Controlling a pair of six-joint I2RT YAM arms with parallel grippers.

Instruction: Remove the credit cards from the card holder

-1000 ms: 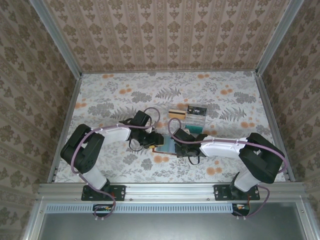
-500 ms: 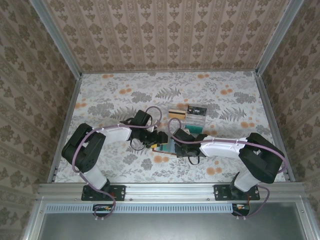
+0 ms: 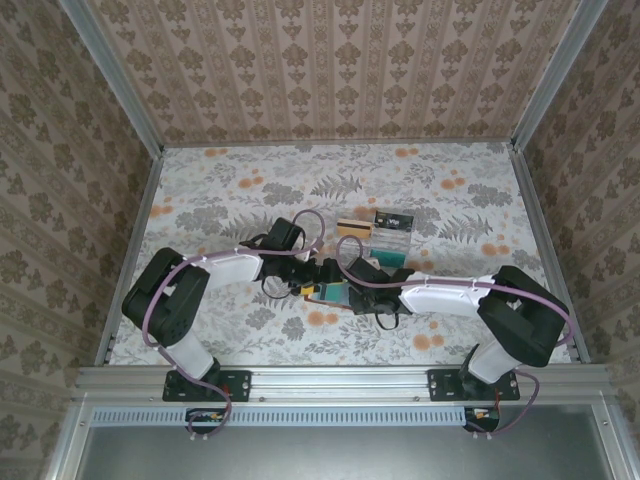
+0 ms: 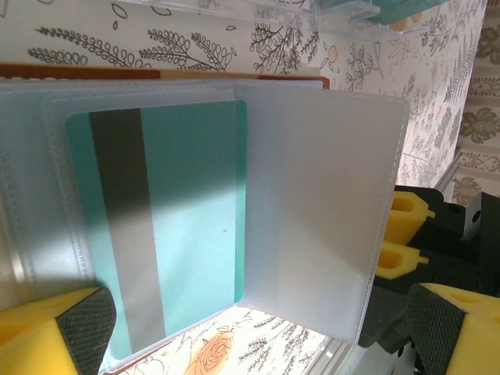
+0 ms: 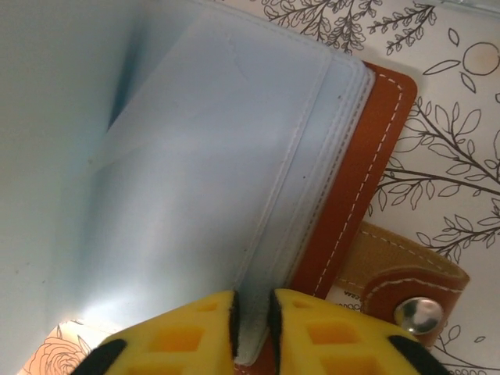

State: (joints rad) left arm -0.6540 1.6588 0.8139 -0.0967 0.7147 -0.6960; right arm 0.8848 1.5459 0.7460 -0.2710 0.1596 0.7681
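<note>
The brown card holder (image 3: 334,294) lies open on the table between both arms. In the left wrist view its clear sleeves (image 4: 312,203) are spread, one page standing up. A teal credit card (image 4: 180,226) with a grey stripe sits in a sleeve. My left gripper (image 4: 258,336) is open, its pads wide apart on either side of the holder's near edge. My right gripper (image 5: 254,328) is shut on the edge of the clear sleeve stack (image 5: 258,195), beside the brown leather rim (image 5: 355,180). A tan card (image 3: 350,226) lies in a clear plastic tray behind.
A clear plastic tray (image 3: 392,240) holding a dark card and a teal one, right of the tan card, stands just behind the holder. The holder's snap strap (image 5: 406,289) sticks out by my right fingers. The two grippers (image 3: 312,284) (image 3: 352,290) are close together.
My left gripper has opened wide and shifted a little right, toward the holder. The right arm has stayed on the sleeves.
</note>
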